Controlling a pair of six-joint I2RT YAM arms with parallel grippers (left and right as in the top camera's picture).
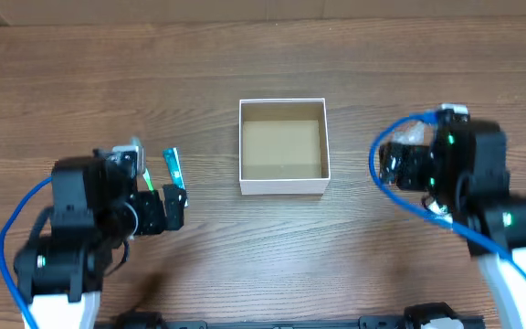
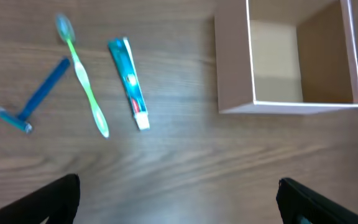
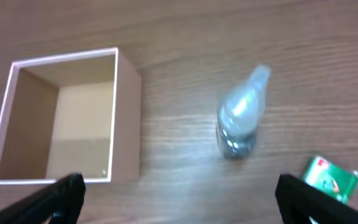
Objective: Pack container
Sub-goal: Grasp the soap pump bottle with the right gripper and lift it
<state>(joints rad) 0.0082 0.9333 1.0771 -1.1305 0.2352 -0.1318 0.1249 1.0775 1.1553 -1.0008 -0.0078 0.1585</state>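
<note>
The container (image 1: 283, 185), a square white-walled box with a brown floor, stands empty at the table's centre; it also shows in the left wrist view (image 2: 232, 74) and the right wrist view (image 3: 126, 118). In the left wrist view a blue razor (image 2: 35, 98), a green toothbrush (image 2: 84, 84) and a teal toothpaste tube (image 2: 129, 82) lie on the wood, left of the box. In the right wrist view a clear bottle (image 3: 241, 118) and a green packet (image 3: 329, 177) lie right of the box. My left gripper (image 2: 179, 199) and right gripper (image 3: 179, 199) are open and empty, above bare wood.
The toothpaste tube (image 1: 171, 167) peeks out beside the left arm (image 1: 89, 219) in the overhead view. The right arm (image 1: 455, 174) with its blue cable hangs over the right side and partly hides the bottle there. The table is dark wood.
</note>
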